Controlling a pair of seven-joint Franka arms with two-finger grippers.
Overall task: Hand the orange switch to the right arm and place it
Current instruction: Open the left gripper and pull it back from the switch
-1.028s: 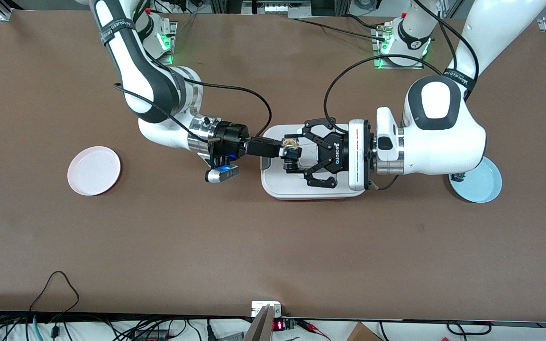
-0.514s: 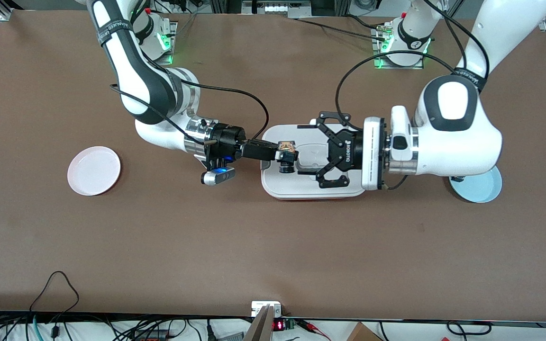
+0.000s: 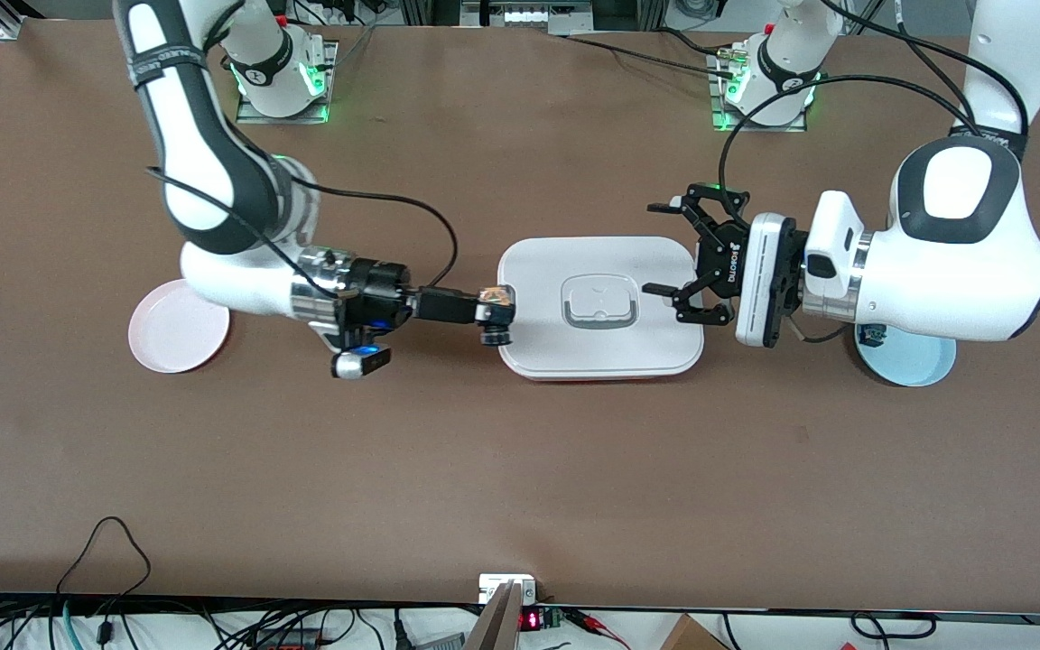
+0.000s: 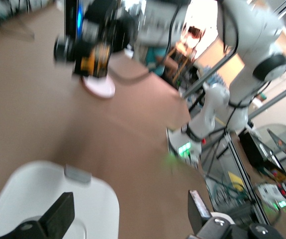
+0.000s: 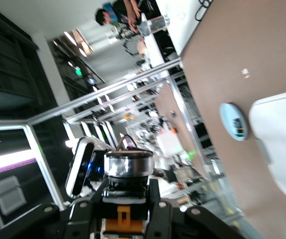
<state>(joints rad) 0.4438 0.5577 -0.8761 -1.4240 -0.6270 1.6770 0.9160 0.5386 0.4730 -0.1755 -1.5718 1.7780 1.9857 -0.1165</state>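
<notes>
My right gripper (image 3: 495,313) is shut on the orange switch (image 3: 495,296) and holds it in the air over the edge of the white lid (image 3: 599,361) at the right arm's end. In the right wrist view the switch (image 5: 125,219) sits clamped between the two black fingers (image 5: 158,224). My left gripper (image 3: 660,250) is open and empty over the lid's edge at the left arm's end. In the left wrist view its fingers (image 4: 58,216) stand wide apart, and the right gripper with the switch (image 4: 97,59) shows farther off.
A pink plate (image 3: 168,338) lies at the right arm's end, partly under that arm. A light blue plate (image 3: 913,361) lies at the left arm's end with a tiny dark piece with a blue-green top (image 3: 872,336) on it. Brown table lies nearer the front camera.
The two grippers have drawn apart. The right gripper carried the switch from over the lid to its edge. The left gripper pulled back, open, toward the left arm's end.
</notes>
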